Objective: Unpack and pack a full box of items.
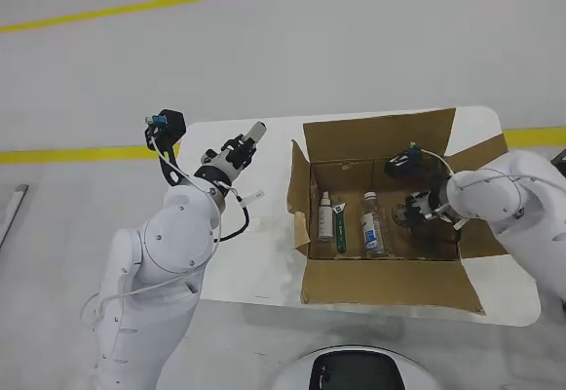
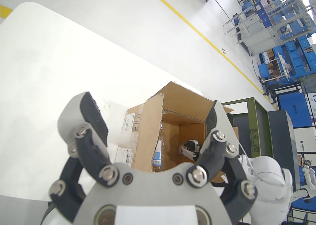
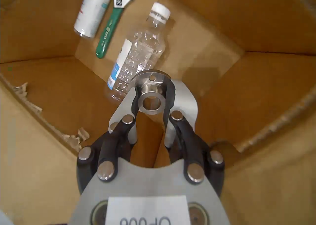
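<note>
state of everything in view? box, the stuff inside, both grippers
cardboard box: flaps open, on the table
spray bottle: capped, lying on the box floor
wrench: lying beside the spray bottle
water bottle: capped, lying on the box floor
metal flange: held in the right gripper, inside the box
right gripper: shut on the metal flange
left gripper: open, empty, over the table

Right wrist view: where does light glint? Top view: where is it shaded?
Right wrist view: glints on the metal flange held by the right gripper and on the water bottle; top view: the box interior is darker than the white table.
</note>
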Tool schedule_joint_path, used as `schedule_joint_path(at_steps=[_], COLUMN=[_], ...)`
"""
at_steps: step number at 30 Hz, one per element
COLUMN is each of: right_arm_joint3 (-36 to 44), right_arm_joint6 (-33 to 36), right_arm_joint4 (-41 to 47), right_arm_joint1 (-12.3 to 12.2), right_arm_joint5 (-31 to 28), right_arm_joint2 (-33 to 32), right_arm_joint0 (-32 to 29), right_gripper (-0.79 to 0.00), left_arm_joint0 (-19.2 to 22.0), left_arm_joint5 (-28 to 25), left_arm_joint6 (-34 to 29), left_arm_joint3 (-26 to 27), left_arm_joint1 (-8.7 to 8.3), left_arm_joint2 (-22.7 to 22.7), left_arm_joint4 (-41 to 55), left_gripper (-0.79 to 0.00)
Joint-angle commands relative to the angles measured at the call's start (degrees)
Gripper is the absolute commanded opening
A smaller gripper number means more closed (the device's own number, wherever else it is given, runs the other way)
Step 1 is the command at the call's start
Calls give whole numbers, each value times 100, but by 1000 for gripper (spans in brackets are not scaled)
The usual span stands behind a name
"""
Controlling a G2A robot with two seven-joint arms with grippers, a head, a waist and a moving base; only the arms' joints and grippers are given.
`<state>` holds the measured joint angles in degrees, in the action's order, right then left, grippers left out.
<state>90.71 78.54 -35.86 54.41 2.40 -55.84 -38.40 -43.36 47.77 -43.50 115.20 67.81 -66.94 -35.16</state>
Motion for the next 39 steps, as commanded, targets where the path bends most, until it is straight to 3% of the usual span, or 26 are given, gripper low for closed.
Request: schedule_joint_path(at_steps=[1, 13, 18, 21, 27, 29, 31, 32, 35, 38, 39], right_arm_joint3=[-242, -1029, -1214, -1324, -1488, -1479, -1423, -1392, -1159, -747, -515], right_arm_joint6=[20, 87, 51, 31, 39, 83, 123, 146, 238, 312, 353], right_arm_joint4=[-126, -425, -589, -568, -581, -563, -518, -517, -362, 70, 338], right_arm_joint1=[81, 396, 484, 528, 580, 581, 572, 558, 484, 341, 281], right_arm_joint5=[41, 113, 168, 173, 139, 124, 78, 75, 25, -79, -256], right_arm_joint2=[322, 1119, 1297, 1341, 1351, 1308, 1238, 1180, 869, 234, -48], right_arm_joint0=[157, 643, 723, 745, 798, 817, 826, 830, 817, 731, 686], right_gripper=[-785, -785, -720, -570, -499, -397, -58, 0, -15, -185, -465], left_arm_joint0=[0, 0, 0, 0, 0, 0, 0, 0, 0, 0, 0], left_arm_joint5=[0, 0, 0, 0, 0, 0, 0, 0, 0, 0, 0], left_arm_joint6=[0, 0, 0, 0, 0, 0, 0, 0, 0, 0, 0], left_arm_joint3=[0, 0, 0, 0, 0, 0, 0, 0, 0, 0, 0], left_arm_joint1=[0, 0, 0, 0, 0, 0, 0, 0, 0, 0, 0], left_arm_joint2=[0, 0, 0, 0, 0, 0, 0, 0, 0, 0, 0], left_arm_joint4=[0, 0, 0, 0, 0, 0, 0, 0, 0, 0, 0], left_gripper=[0, 0, 0, 0, 0, 0, 0, 0, 0, 0, 0])
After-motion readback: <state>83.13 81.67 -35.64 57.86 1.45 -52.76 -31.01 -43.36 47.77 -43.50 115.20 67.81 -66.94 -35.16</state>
